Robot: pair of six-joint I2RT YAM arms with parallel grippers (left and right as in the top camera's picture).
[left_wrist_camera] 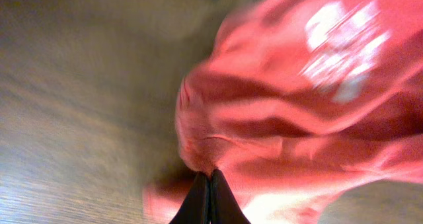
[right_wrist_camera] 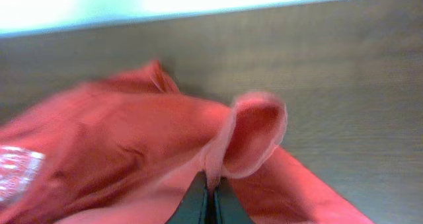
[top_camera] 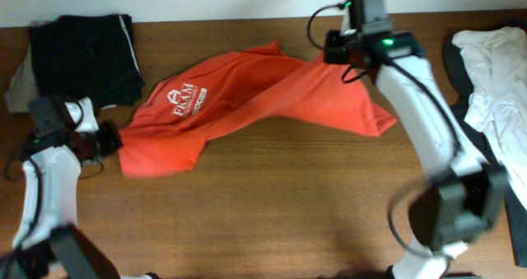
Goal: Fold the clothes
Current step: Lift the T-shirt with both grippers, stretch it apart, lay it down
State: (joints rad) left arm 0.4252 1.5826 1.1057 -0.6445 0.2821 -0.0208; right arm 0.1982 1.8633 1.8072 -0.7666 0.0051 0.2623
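Note:
An orange-red T-shirt [top_camera: 247,98] with white lettering [top_camera: 184,99] lies crumpled across the middle of the wooden table. My left gripper [top_camera: 111,139] pinches the shirt's left edge [left_wrist_camera: 198,151]; its black fingers [left_wrist_camera: 198,201] are shut on the cloth. At the shirt's far right corner my right gripper [top_camera: 333,55] is shut on a raised fold of fabric [right_wrist_camera: 254,135], its fingers [right_wrist_camera: 198,201] pressed together round it. The same print shows blurred as lettering [left_wrist_camera: 344,49] in the left wrist view.
A black garment with a white stripe [top_camera: 86,57] lies folded at the back left. White clothes [top_camera: 498,73] over dark fabric sit at the right edge. The table's far edge [right_wrist_camera: 264,9] runs close behind the right gripper.

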